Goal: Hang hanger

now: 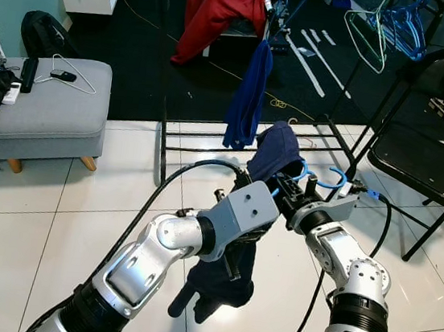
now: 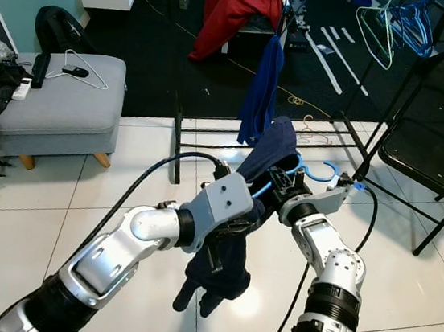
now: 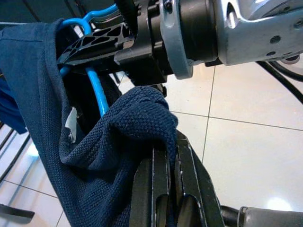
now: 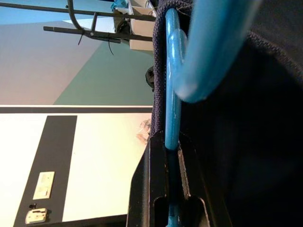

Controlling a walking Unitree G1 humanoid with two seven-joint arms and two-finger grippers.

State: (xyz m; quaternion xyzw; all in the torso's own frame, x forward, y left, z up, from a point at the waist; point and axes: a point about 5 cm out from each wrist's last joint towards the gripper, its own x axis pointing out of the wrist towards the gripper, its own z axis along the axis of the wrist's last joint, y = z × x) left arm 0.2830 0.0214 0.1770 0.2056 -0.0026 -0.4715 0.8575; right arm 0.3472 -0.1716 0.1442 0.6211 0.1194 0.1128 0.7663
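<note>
A light blue plastic hanger (image 1: 318, 178) is held in front of me with a dark navy garment (image 1: 276, 152) draped over it. My right gripper (image 1: 288, 192) is shut on the hanger's blue bar (image 4: 172, 142). My left gripper (image 1: 237, 253) is shut on a fold of the navy garment (image 3: 137, 118), whose lower part (image 1: 219, 287) hangs down over the tiled floor. The hanger's hook (image 2: 322, 172) points to the right. A black clothes rack (image 1: 243, 128) stands just beyond, with a blue garment (image 1: 248, 96) hanging on it.
A black folding chair (image 1: 421, 162) stands at the right. A grey ottoman (image 1: 47, 108) with small items sits at the left. A red garment (image 1: 221, 8) drapes over something further back. Several spare hangers (image 1: 385, 28) hang at the upper right.
</note>
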